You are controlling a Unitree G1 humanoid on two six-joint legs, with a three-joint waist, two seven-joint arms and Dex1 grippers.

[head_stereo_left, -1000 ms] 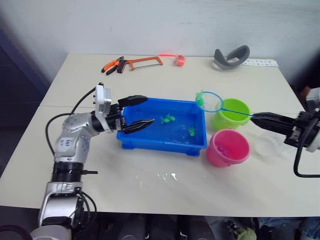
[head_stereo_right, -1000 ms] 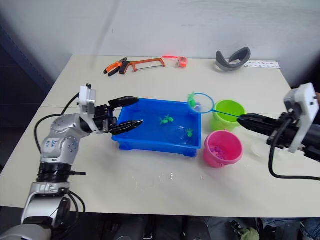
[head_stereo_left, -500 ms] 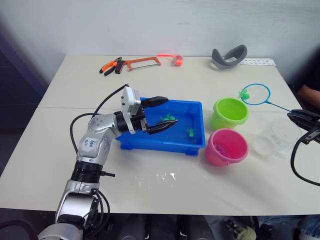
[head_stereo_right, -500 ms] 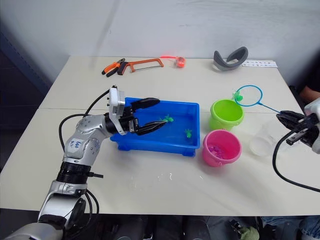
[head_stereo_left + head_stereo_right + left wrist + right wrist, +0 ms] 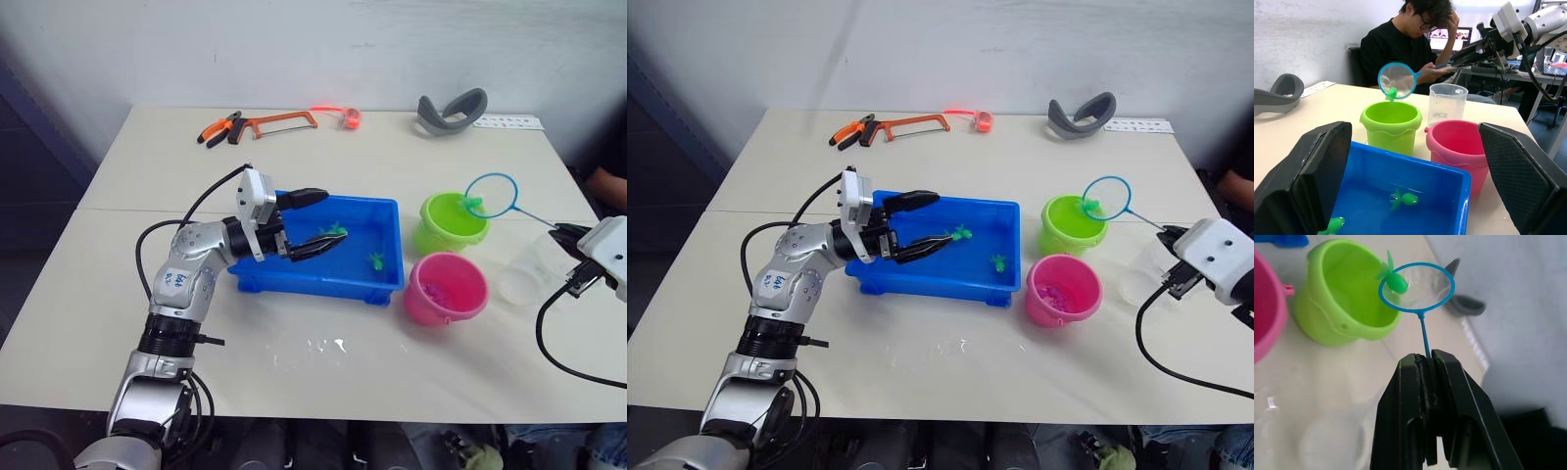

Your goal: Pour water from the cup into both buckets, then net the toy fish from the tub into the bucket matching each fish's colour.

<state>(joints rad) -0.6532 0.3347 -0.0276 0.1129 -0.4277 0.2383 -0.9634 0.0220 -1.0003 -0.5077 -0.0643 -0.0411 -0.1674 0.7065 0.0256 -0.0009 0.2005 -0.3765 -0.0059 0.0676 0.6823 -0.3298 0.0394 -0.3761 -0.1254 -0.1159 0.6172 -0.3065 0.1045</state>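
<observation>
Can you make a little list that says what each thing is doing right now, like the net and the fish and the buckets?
net: held by its handle in the right gripper, hoop above the green bucket's far edge
fish in net: green, at the hoop's rim
green bucket: beside the tub, open top
pink bucket: in front of the green one, pink bits inside
tub: blue, two green fish in it
left gripper: jaws open, over the tub
cup: upright to the right of the pink bucket
</observation>
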